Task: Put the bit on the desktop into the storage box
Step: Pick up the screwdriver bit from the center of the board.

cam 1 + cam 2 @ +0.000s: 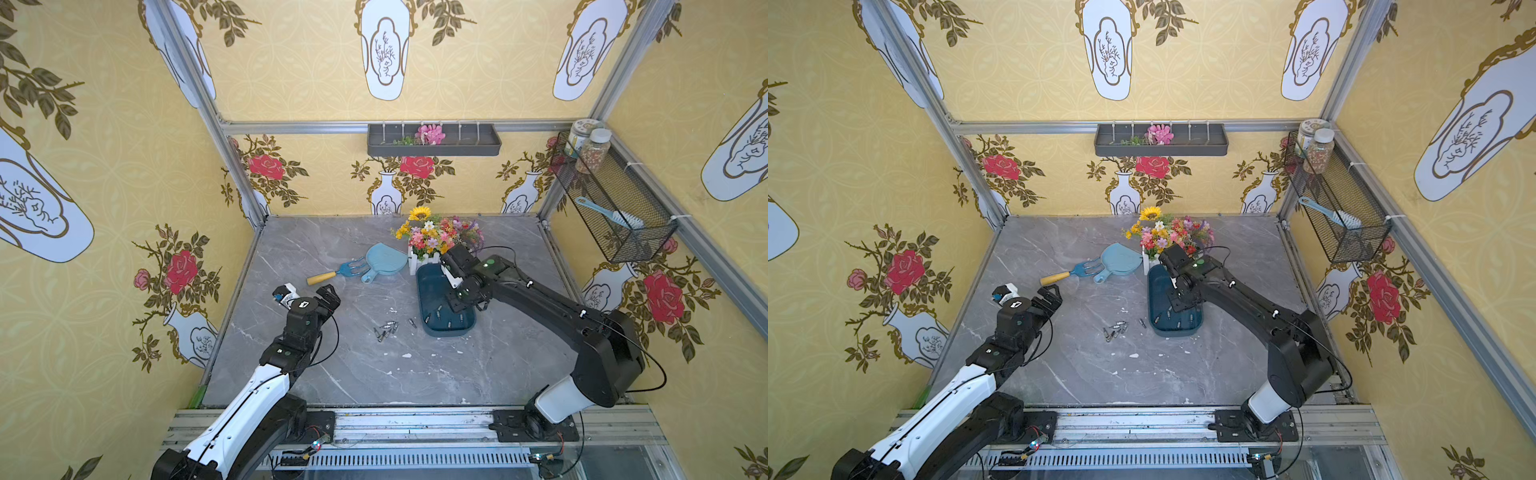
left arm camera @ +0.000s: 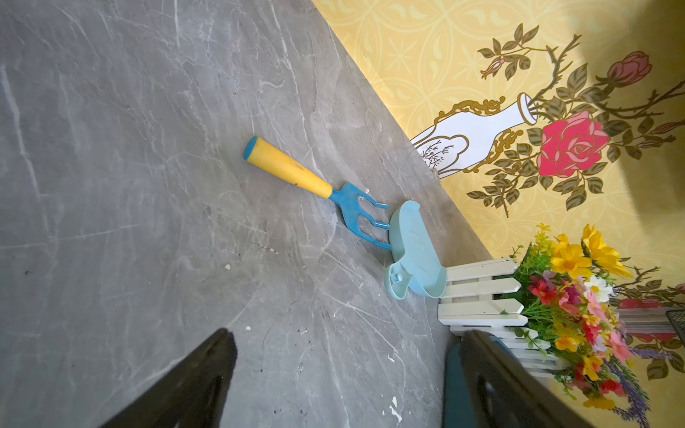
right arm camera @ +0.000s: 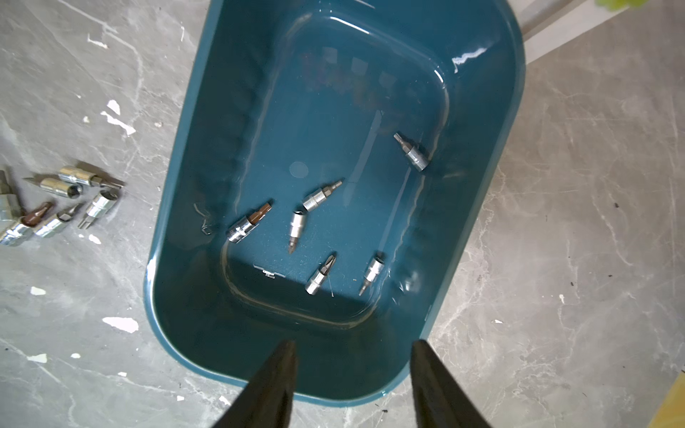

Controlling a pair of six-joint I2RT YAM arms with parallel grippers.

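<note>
We are hovering the right end effector (image 3: 354, 344) over the storage box (image 3: 207, 148), jaws apart and empty. Six bits (image 3: 320, 196) are lying inside the box, and loose bits (image 3: 66, 200) are lying clustered on the bench (image 3: 574, 222) just beside it. The left end effector (image 2: 346, 333) is hanging with jaws wide apart.

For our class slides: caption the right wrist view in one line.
Right gripper, open, above the storage box with six bits inside; more bits on the desktop.
</note>
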